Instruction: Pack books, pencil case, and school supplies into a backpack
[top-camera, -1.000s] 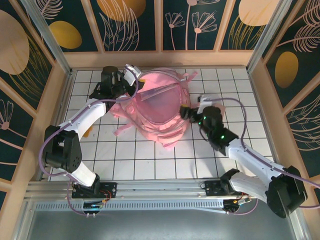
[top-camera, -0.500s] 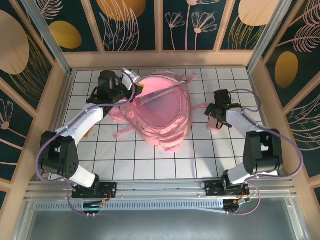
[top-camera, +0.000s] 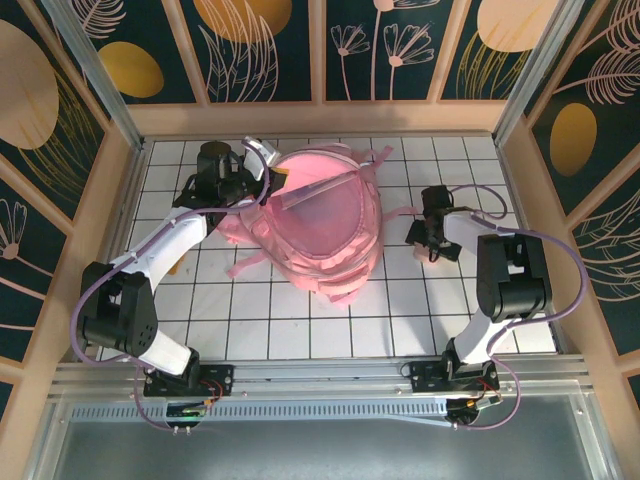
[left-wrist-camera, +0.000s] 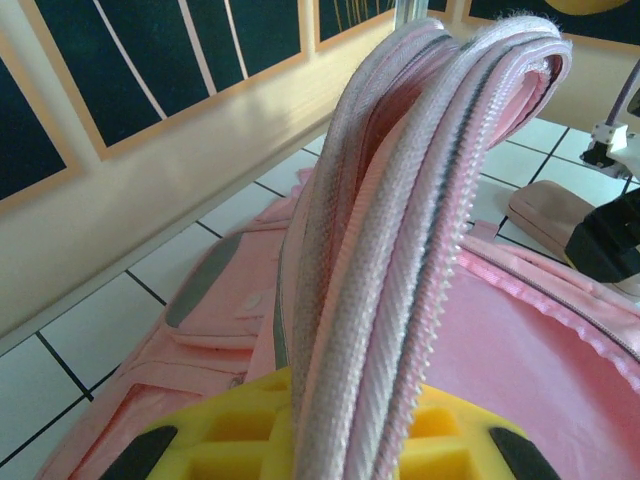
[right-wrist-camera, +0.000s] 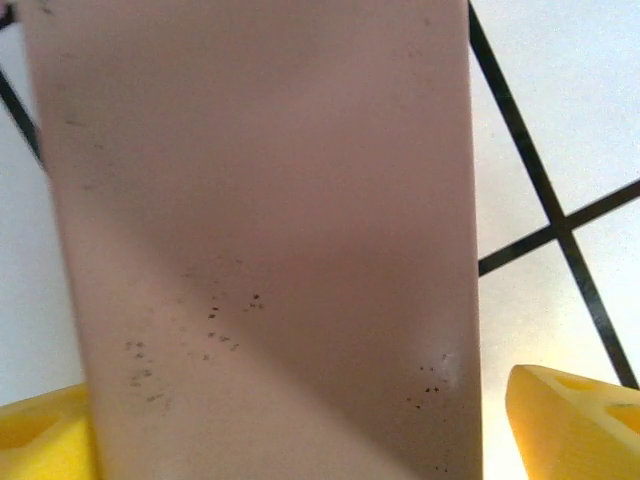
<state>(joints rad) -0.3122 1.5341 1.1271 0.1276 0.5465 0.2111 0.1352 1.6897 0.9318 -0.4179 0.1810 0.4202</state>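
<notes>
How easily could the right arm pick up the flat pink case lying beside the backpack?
Probably yes, quite easily: the right end effector hangs directly over the pink case, its open fingers either side of it, with nothing seen in between.

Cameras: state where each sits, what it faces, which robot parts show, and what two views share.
Top external: above and behind the arm bases, looking down on the table; both arms show, left gripper at the backpack, right gripper right of it.
Left wrist: on the left arm, looking along its gripper, shut on the backpack's zipper rim.
Right wrist: on the right arm, looking down; its open gripper straddles the pencil case.
Shared: top and left wrist both show backpack and pencil case.
</notes>
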